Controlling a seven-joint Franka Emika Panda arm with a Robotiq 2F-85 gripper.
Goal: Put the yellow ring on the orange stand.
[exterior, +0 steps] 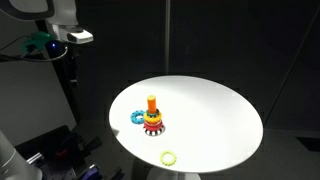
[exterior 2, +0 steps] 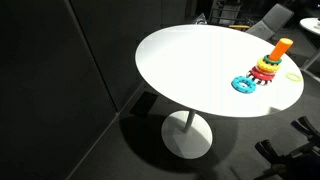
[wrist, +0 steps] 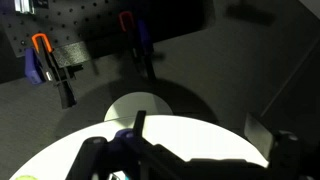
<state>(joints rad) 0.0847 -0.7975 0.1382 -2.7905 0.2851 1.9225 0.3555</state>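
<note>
The orange stand (exterior: pixel 152 104) stands upright to one side of the middle of the round white table (exterior: pixel 210 110), with red and yellow toothed rings (exterior: pixel 153 124) around its foot. It also shows in an exterior view (exterior 2: pixel 281 48). The yellow ring (exterior: pixel 168 156) lies flat near the table's front edge, apart from the stand, and shows at the picture's edge in the wrist view (exterior 2: pixel 293 75). My gripper (exterior: pixel 82 37) hangs high, off the table's side, far from both. In the wrist view its fingers (wrist: pixel 198 135) are apart and empty above the table.
A light blue ring (exterior: pixel 136 117) lies beside the stand's foot, also in an exterior view (exterior 2: pixel 245 84). Orange-handled clamps (wrist: pixel 40 48) hang on a dark board beyond the table. Chairs (exterior 2: pixel 272 16) stand behind the table. The table's round foot (exterior 2: pixel 187 136) rests on the dark floor.
</note>
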